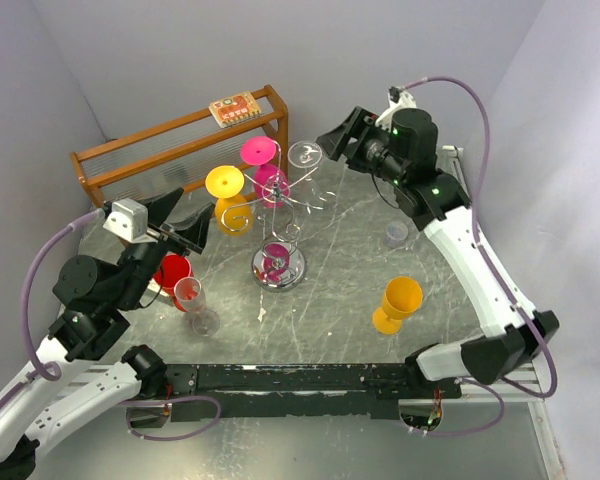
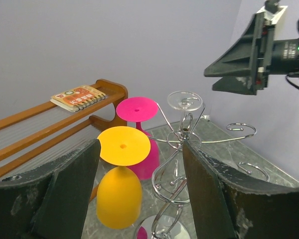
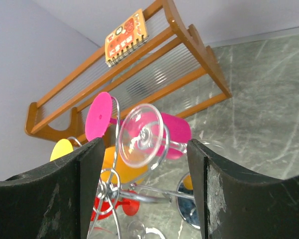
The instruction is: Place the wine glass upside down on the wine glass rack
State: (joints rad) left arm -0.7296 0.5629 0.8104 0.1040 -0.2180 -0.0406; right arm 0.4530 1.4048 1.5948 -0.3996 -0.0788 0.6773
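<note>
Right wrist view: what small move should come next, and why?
Probably draw the right gripper straight back: its jaws stand open and free of the clear wine glass, which hangs foot-up on the silver wire rack.

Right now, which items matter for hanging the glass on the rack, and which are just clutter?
Job: wine glass rack; clear wine glass hanging upside down on it.
Clutter: wooden shelf rack; spiral notebook; upright yellow goblet; red glass; small clear cup.
</note>
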